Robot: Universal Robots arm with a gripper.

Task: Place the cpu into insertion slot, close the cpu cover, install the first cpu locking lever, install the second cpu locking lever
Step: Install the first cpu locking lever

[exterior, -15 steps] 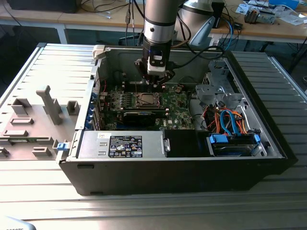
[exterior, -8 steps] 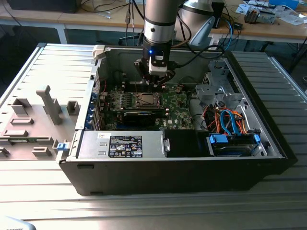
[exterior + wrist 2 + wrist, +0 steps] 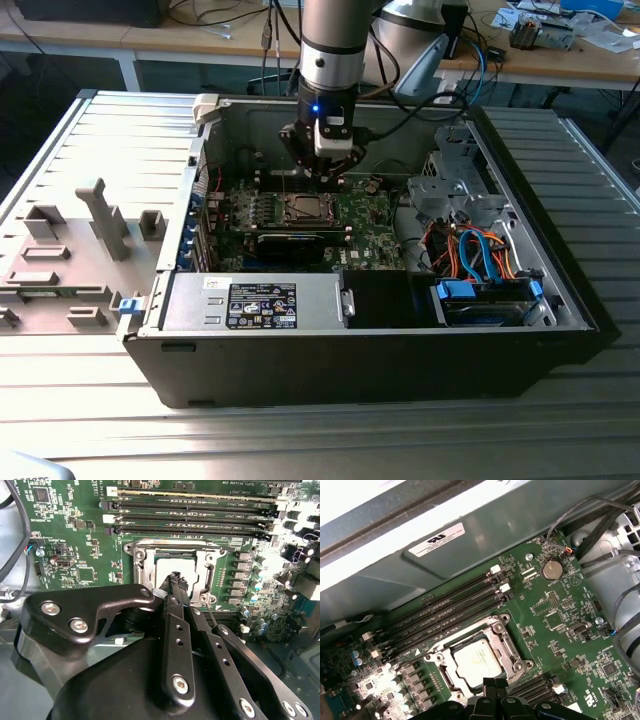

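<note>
Right under the wrist, the gripper (image 3: 176, 576) hangs over the insertion slot (image 3: 476, 658) with its black fingers pressed together into one narrow tip, nothing pinched between them as far as I can see. In the exterior view the gripper (image 3: 322, 172) sits low inside the open computer case (image 3: 560, 290), just above the motherboard (image 3: 365, 215).

The cpu (image 3: 479, 661) is already lying in the slot, silvery top up, and in both wrist views the cpu cover (image 3: 142, 562) looks folded down around it, its window framing the chip. I can't tell whether either locking lever is latched.

What I'd worry about: the tip is very close to the chip and frame, so a slightly off push could scrape the lid or skid off the thin metal edge onto the board. If the chip isn't fully seated, pressure on the cover could bend pins underneath, though the seating can't be judged from here.

Just beyond the socket run the memory slots (image 3: 445, 611), with small capacitors (image 3: 257, 582) close on one side, so there's little room for sideways slip. Farther out are a coin cell battery (image 3: 552, 570) and the orange and blue cables (image 3: 478, 250) by the drive bay, well clear.
</note>
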